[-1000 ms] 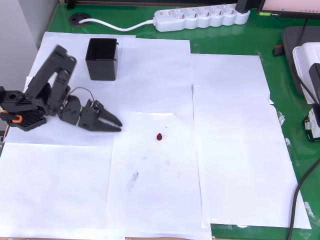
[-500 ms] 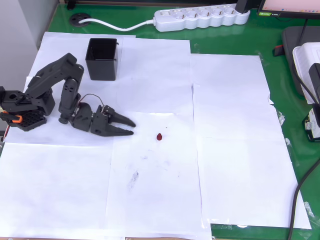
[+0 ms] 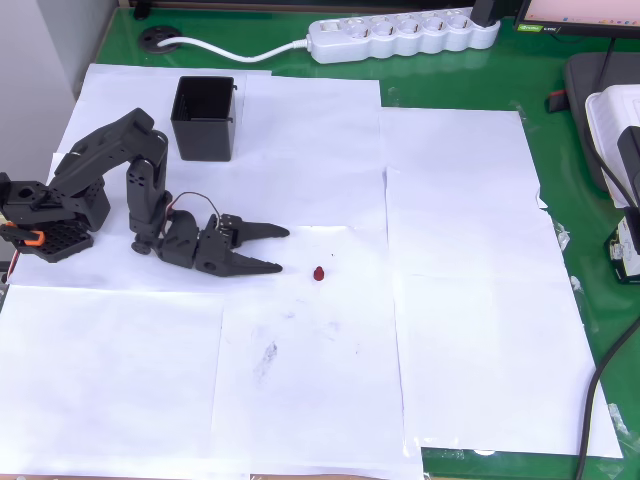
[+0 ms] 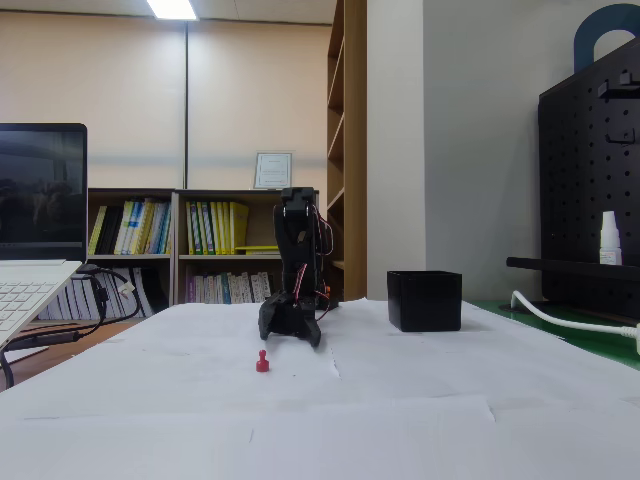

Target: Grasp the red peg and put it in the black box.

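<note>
From where I stand, the arm is reaching low across the paper-covered counter (image 3: 460, 300), and the approach is the step in hand: nothing is being carried. In the overhead view the black box (image 3: 205, 118) is sitting behind the tool and off to its upper left, open side up, well apart from the fingertips. The tool (image 3: 281, 249) is lying nearly flat, its two fingers spread apart into an open V pointing to the right, with nothing between them. Just ahead of the tips, slightly to the lower right and not touching, the red peg (image 3: 318, 273) is standing alone on the white sheet. In the fixed view the tool (image 4: 290, 322) is hanging close to the paper, with the peg (image 4: 262, 361) in front of it, nearer the camera, and the box (image 4: 425, 300) off to the right. As I judge it, the next move is calling for a short advance to the right and slightly downward in the overhead picture, so the spread fingers straddle that tiny peg before closing; being so small, it could easily be nudged away.
</note>
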Tool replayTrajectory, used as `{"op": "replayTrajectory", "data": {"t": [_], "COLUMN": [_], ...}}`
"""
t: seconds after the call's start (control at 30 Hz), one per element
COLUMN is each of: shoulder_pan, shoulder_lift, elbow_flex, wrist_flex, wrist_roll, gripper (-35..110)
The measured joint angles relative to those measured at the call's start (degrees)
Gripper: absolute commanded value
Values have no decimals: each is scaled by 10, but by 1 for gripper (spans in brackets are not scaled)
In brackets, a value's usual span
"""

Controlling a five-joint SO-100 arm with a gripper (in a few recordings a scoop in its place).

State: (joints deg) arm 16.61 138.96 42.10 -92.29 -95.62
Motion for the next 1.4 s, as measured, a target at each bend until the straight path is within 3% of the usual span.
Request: {"op": "replayTrajectory", "data": {"t": [0.53,0.83,1.4], "shoulder_pan": [24,37,59], "shoulder_lift": [76,48,28], "elbow_flex": [61,71,163], "wrist_flex": [-52,4,116], "wrist_roll": [34,34,34], "gripper": [34,43,43]}}
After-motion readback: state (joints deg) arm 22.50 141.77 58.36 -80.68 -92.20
